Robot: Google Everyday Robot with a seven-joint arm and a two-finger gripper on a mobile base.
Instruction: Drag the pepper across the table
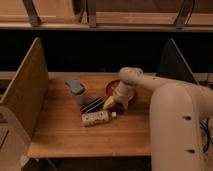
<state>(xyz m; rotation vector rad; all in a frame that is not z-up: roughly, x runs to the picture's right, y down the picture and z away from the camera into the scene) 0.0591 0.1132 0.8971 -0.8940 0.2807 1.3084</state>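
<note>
The pepper [121, 108] was seen as a small dark red lump near the middle of the table [65, 140], just below the orange bowl [113, 85] and partly hidden by the wrist above it. The gripper [112, 104] was held low over the table right above the pepper, at the bowl's lower edge, with its jaws spread wide. Whether the pepper was touched by it could not be told.

Just left of the gripper a black-and-white striped oblong [93, 105] was laid at a slant. Below that, a pale oblong thing [95, 118] was laid on its side, nearly level with the table's front edge. Further to the upper left a grey-blue cup [76, 91] was stood upright, apart from the rest.

The white arm [150, 85] was stretched in from the right of the frame, its bulky lower part filling the lower right corner. The table was bounded by an upright wooden panel [27, 90] at the left and a darker one [172, 62] at the upper right.
</note>
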